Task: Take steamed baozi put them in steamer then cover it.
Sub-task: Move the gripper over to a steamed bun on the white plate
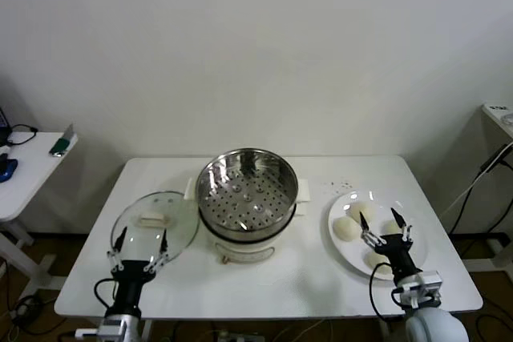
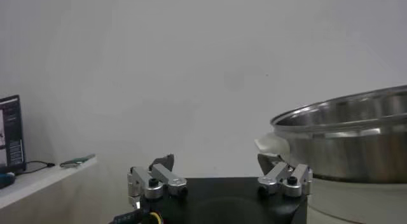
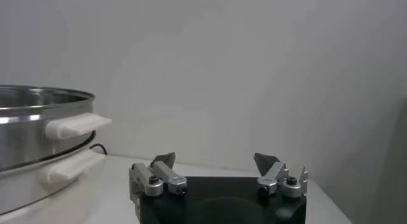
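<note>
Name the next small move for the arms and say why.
Probably lower the right gripper, open, onto a bun on the plate beneath it. The steamer holds nothing yet, and the lid lies aside by the open left gripper.

Round shiny stainless-steel steamer basket (image 1: 248, 191), perforated floor; clear glossy glass lid (image 1: 154, 225); matt cream-white dough buns (image 1: 346, 229); smooth white tabletop (image 1: 288, 278).
</note>
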You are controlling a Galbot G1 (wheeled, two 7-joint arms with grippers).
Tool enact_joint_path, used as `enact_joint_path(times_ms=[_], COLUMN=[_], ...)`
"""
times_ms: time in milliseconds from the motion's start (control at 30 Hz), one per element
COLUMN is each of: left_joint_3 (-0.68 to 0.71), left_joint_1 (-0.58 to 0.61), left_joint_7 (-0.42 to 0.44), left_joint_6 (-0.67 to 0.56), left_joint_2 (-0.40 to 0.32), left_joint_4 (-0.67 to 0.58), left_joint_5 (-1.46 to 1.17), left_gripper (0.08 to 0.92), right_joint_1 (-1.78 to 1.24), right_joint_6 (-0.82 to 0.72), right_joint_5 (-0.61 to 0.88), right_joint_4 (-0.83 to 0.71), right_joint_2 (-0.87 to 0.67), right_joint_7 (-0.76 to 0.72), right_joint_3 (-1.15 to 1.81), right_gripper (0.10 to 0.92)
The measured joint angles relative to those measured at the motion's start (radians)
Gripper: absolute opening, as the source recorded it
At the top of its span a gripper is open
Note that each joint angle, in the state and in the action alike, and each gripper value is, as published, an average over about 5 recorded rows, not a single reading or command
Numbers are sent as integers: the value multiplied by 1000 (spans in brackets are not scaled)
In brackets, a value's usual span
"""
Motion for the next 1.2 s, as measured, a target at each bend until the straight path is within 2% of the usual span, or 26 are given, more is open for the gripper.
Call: enact_joint_path(times_ms=[200,433,767,967,1200], left_joint_3=[-2,-8,-9,-13,-23], left_joint_1=[-3,-16,-18,-23,-27], left_joint_7=[-9,-41,-49,-52,-55], left_joint_6=[12,58,90,101,113], left_joint_2=[3,11,20,21,26], left_joint_4=[-7,-17,-14,-6,-1], left_joint_5=[8,17,23,25,29], left_gripper=[823,823,823,823,823], right_joint_1=[72,216,579,878,1199], right_joint_6=[-77,-135,-142,-131,-113], right_joint_5=[-31,-73,-121,-140,-148], right_joint_4=[-39,-160,-360,-470,-623], right_joint_2=[-116,-348,-618,-672,-632], right_joint_7=[-76,-275,-546,-677,-790], right_joint_3=[-30,-131,-512,-845,-1217], right_gripper=[823,823,823,823,823])
